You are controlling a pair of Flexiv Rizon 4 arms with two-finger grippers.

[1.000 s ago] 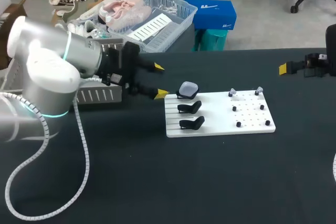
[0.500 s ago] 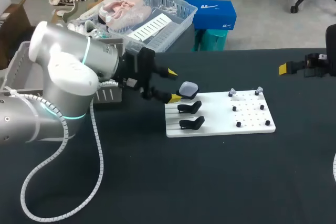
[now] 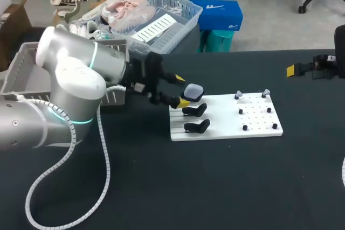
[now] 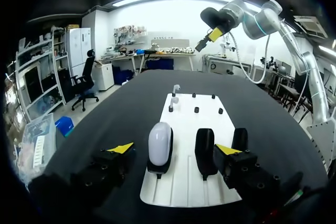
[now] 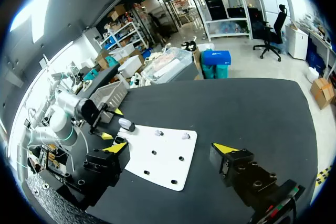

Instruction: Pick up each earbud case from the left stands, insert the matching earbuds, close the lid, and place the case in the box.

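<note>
A pale earbud case [image 3: 193, 91] sits on the farthest of three black stands at the left end of the white board [image 3: 226, 116]. The other two stands [image 3: 196, 118] hold nothing. My left gripper [image 3: 181, 90] is open right beside the case. In the left wrist view the case [image 4: 159, 142] stands between and just ahead of the left gripper's [image 4: 174, 149] spread fingers, untouched. Two small white earbuds [image 3: 239, 96] sit on pegs at the board's far right end. My right gripper [image 5: 171, 148] is open, hanging off to the right of the board [image 5: 157, 156].
A grey perforated box [image 3: 24, 68] stands at the table's left, partly behind my left arm. Small black pegs [image 3: 256, 117] dot the right half of the board. Dark bare tabletop [image 3: 215, 187] lies in front of the board.
My left arm has swung right toward the board, so its open fingers now flank the case on its stand. The right arm has not moved.
</note>
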